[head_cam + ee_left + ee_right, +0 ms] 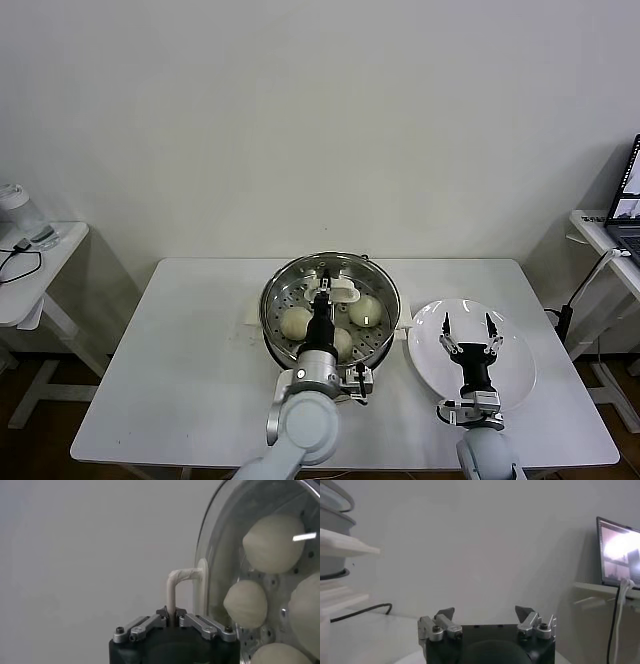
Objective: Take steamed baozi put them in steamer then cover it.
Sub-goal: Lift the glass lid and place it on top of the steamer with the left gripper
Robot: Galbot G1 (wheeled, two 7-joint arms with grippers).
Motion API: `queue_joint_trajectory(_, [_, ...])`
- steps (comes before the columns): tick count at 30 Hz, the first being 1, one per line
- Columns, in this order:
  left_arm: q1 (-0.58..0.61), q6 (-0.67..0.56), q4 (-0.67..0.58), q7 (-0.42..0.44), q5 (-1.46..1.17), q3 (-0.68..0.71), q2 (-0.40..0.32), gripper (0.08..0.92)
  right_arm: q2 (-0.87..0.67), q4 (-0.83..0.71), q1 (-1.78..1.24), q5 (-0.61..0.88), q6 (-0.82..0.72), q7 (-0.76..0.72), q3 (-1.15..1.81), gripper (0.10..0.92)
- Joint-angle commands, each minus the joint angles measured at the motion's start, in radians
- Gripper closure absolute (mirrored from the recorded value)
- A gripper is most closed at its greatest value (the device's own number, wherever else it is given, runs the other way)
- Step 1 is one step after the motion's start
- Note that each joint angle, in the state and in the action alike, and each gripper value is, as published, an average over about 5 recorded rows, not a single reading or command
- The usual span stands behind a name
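Steamer (pixel 275 300) sits mid-surface on a white surface (pixel 170 350), round mouth facing up, no long axis to speak of. Nearest the robot, left gripper (pixel 322 292) reaches in over the near rim, fingers pressed together on the white handle (pixel 176 582) of a clear lid (pixel 220 540). In the left wrist view the lid is flat over the tray, handle bar pointing back at the gripper. Steamed baozi (pixel 295 322): three plain in the head view, domes up on the perforated tray; a fourth shows at the edge of the wrist view. Right gripper (pixel 469 334) hangs over the white plate (pixel 515 385) beside the steamer, fingers spread wide, holding nothing. Farther right, laptop (pixel 628 205) on a side desk.
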Motion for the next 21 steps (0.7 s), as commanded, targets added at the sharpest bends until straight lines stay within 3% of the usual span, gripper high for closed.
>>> queue_joint_trajectory(1, [0.000,-0.015,0.015,0.001,0.047,0.001,-0.005,0.811,-0.001,0.000,-0.001,-0.002,0.002,0.000,0.002,0.203])
queue_joint_trajectory(21, [0.005,-0.036,0.032,-0.008,0.064,-0.004,-0.010,0.811,-0.001,-0.005,0.005,0.000,0.006,0.001,0.007,0.203])
